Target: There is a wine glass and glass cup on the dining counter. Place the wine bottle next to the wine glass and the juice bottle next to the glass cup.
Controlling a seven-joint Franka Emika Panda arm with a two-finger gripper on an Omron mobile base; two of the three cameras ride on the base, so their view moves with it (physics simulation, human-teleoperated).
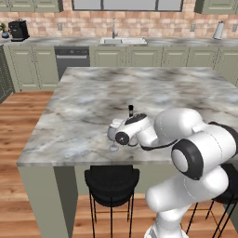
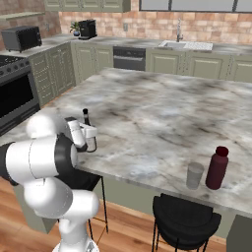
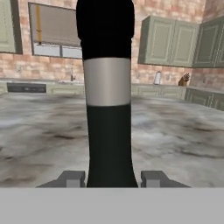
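end effector [image 3: 111,178] level, gripping upright wine bottle [image 3: 107,96]

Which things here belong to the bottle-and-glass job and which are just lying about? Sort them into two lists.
Part of the job:
wine bottle, gripped by the gripper
wine glass, beside the hand
juice bottle
glass cup, next to the juice bottle
dining counter

Just lying about:
coffee machine
toaster oven
paper towel roll
stools
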